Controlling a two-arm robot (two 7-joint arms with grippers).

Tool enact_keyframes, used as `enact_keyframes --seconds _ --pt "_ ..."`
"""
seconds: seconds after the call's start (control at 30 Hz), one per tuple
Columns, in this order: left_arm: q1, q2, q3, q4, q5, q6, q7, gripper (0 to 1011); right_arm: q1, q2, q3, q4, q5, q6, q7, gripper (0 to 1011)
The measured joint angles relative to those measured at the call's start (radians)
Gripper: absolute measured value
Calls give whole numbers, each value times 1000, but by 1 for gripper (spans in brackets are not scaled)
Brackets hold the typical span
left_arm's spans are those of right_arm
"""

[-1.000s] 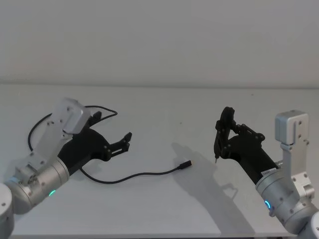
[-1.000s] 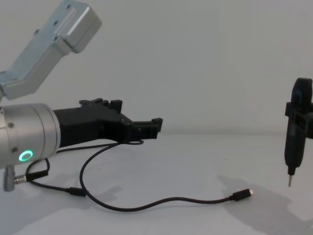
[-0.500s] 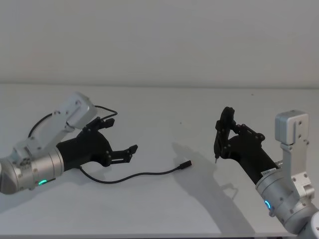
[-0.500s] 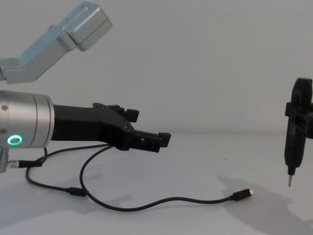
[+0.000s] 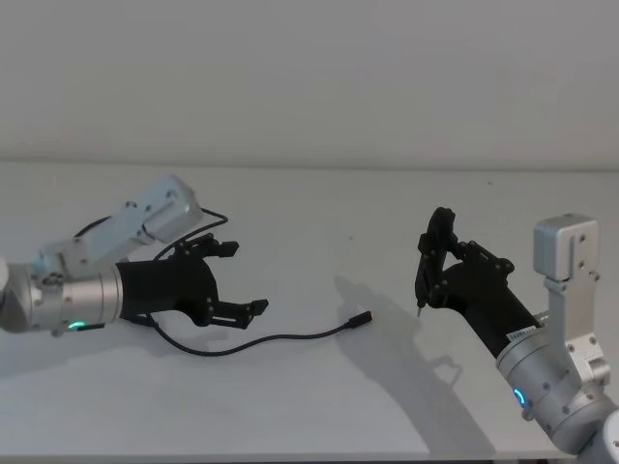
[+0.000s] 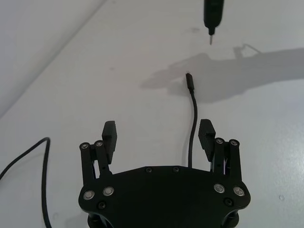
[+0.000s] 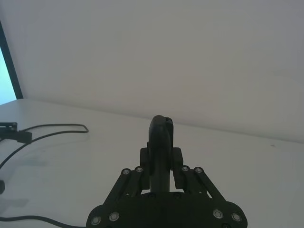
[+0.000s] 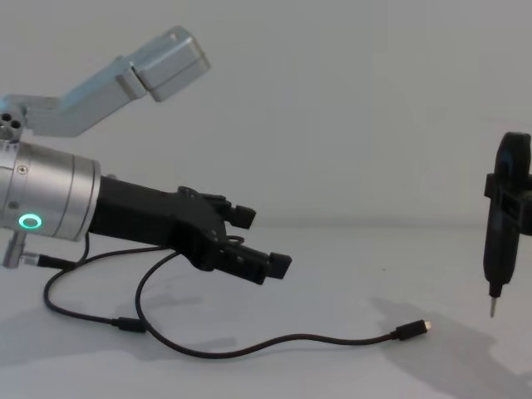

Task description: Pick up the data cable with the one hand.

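The data cable (image 5: pixel 290 337) lies in a loose curve on the white table, and its small metal-tipped plug (image 5: pixel 361 319) points right. My left gripper (image 5: pixel 244 277), black with a green ring on its silver wrist, hovers open just above the cable's left part. In the left wrist view the cable (image 6: pixel 193 118) runs out from under the gripper (image 6: pixel 158 130), close to one finger (image 6: pixel 206 133). From the chest, the gripper (image 8: pixel 266 241) hangs over the cable (image 8: pixel 291 339). My right gripper (image 5: pixel 435 266) is raised at the right, shut on a narrow dark pointed tool (image 8: pixel 503 216).
More black cable loops behind the left arm (image 5: pixel 208 215) and trails off at the left (image 8: pixel 83 309). A short lead with a silver barrel plug (image 8: pixel 29 260) hangs by the left wrist. The tool's tip (image 6: pixel 210 40) hovers just beyond the plug (image 6: pixel 189 78).
My left gripper has swung forward and down toward the cable, and its jaws now stand over the cable's left stretch. The right arm and the cable have not moved.
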Motion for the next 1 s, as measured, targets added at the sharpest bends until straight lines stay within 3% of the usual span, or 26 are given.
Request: enact_keyframes --seconds 0.47,1.0 --pt "-101 -37 80 128 16 -12 -128 1001 0 0 0 0 0 0 0 275" --pt "-143 -61 126 197 17 23 -166 1001 0 0 0 0 0 0 0 275"
